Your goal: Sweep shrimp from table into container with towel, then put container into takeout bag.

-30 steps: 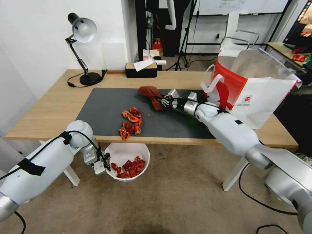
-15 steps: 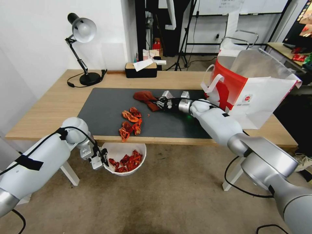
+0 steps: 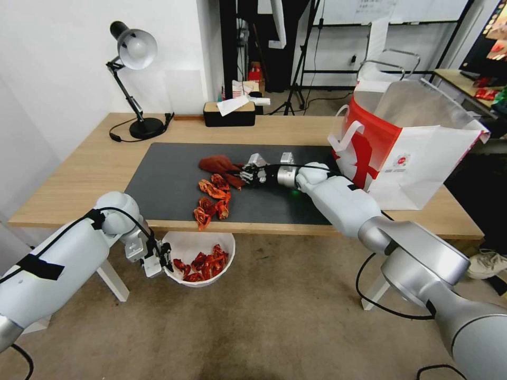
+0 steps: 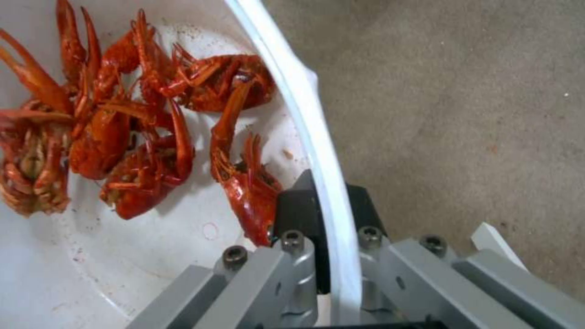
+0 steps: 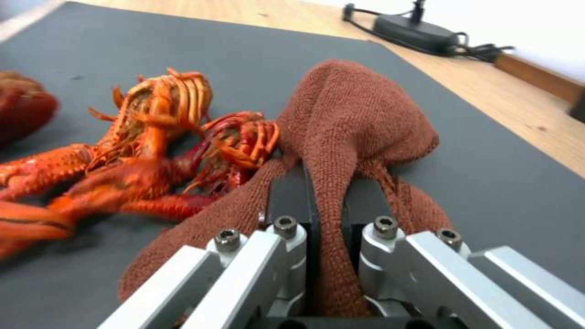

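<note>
Towel at the shrimp pile, bowl waiting under the bench edge.

Right claw [image 3: 244, 173] is clamped on a fold of the towel [image 3: 217, 165], which touches the far side of the shrimp [image 3: 213, 202] strung across the dark mat toward the near edge. Left claw [image 3: 162, 260] pinches the rim of the container [image 3: 179, 244], one finger inside, one outside, holding it below the bench [image 3: 90, 174] lip with several shrimp already in it. Risks, as I judge them: the soft cloth could ride over the legs and leave stragglers; a hard push could fling some past the rim to the carpet; a one-point rim grip could let the bowl tip as weight lands. Takeout bag [image 3: 417, 148] stands open at the right end. Desk lamp [image 3: 132, 79], tissue box [image 3: 229, 112] at the back; tripods and cables behind.
</note>
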Controlling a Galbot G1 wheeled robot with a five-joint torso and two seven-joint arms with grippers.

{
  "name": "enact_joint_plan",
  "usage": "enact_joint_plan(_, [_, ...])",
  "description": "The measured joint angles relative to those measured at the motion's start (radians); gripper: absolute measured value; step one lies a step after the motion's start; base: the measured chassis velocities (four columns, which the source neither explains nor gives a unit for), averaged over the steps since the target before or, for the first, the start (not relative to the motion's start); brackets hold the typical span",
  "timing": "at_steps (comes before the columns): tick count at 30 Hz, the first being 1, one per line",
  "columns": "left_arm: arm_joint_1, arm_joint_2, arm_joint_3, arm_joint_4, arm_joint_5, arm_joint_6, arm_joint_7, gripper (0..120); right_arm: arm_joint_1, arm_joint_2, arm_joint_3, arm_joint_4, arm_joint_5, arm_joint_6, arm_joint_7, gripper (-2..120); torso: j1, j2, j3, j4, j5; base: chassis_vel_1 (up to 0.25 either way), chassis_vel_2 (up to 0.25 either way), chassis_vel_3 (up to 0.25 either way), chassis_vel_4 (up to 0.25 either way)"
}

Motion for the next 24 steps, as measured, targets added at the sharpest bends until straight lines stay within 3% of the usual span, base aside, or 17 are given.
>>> enact_joint_plan(11, [0.009,0.006,-0.009,-0.005,-0.001,0.002,-0.006,0,-0.005,-0.025,-0.017,0.038,0.009,0.009,-0.109,4,0.000,0.000,0.000,0.0001,0.0001,0.000,0.000,0.000,0.000])
enact_joint_plan(24, [0.010,0.005,-0.009,-0.006,-0.001,0.003,-0.009,0,-0.021,-0.117,-0.083,0.202,0.068,-0.017,-0.124,4,0.000,0.000,0.000,0.0000,0.0001,0.000,0.000,0.000,0.000])
